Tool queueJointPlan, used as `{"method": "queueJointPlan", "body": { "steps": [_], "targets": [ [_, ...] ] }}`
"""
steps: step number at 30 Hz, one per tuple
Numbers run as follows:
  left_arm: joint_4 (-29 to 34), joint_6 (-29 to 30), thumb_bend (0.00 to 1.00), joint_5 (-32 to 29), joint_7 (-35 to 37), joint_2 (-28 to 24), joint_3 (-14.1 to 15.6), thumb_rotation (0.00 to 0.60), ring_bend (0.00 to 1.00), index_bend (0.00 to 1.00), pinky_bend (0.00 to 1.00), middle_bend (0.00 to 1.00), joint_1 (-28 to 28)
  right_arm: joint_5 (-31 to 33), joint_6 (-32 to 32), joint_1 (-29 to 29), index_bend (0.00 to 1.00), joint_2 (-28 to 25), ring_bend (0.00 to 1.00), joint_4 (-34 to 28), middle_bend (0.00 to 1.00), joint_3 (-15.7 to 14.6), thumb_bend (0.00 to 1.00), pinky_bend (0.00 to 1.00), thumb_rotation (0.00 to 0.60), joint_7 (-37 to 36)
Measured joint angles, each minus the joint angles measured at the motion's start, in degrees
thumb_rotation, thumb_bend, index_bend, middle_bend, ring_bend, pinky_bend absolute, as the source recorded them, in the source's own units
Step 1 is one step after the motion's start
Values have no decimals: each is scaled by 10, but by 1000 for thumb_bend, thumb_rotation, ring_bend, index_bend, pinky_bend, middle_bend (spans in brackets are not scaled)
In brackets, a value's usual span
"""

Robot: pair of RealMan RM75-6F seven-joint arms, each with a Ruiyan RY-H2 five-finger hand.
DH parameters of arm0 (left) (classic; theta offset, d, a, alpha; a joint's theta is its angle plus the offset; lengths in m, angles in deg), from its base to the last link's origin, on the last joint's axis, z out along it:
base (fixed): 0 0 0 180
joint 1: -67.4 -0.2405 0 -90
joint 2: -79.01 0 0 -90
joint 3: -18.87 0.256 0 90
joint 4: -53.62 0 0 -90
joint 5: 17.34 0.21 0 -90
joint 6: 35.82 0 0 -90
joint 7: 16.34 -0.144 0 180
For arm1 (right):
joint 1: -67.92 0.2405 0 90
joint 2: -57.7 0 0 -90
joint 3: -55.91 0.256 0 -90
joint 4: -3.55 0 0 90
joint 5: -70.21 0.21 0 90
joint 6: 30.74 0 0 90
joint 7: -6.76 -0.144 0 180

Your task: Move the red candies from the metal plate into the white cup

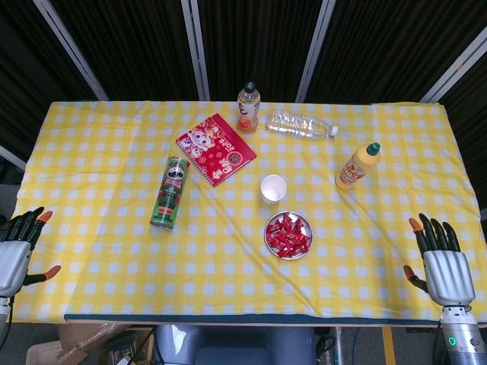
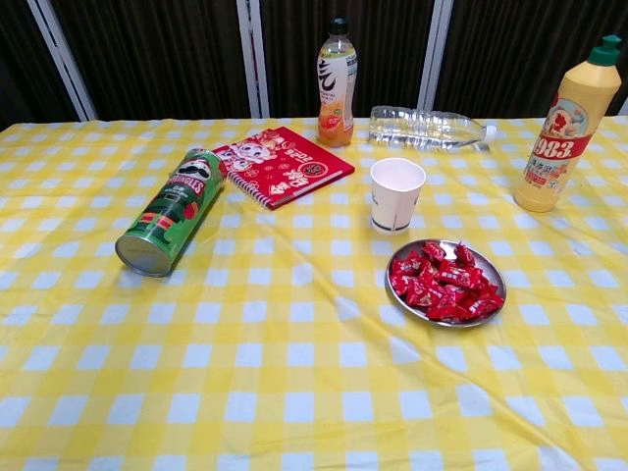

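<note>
On the yellow checked tablecloth (image 1: 114,251), small red wrapped candies (image 2: 444,285) filled a round metal plate (image 2: 494,276) beside the white paper cup (image 2: 396,193). They looked light and slippery, best pinched one at a time. The left hand (image 1: 17,247) and right hand (image 1: 441,262) were open and held nothing.

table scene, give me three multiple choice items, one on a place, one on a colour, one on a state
1. Where does the white cup stand relative to the metal plate?
A. just beyond it
B. on top of it
C. at the far left edge

2. What colour is the Pringles can?
A. blue
B. green
C. white

3. How does the clear water bottle sit?
A. upright
B. lying on its side
C. held in a robot hand

Answers:
1. A, the cup stands apart, behind the plate of red candies.
2. B, its body is green.
3. B, it lies flat beside the upright orange drink bottle.
</note>
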Motion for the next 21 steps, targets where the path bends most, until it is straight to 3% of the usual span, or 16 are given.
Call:
{"method": "queueJointPlan", "body": {
  "steps": [21],
  "targets": [
    [0, 3, 31, 1, 3, 1, -1, 600, 0, 0, 0, 0, -1, -6, -3, 0, 0, -2, 0, -10, 0, 1, 313, 61, 600, -7]
  ]
}}
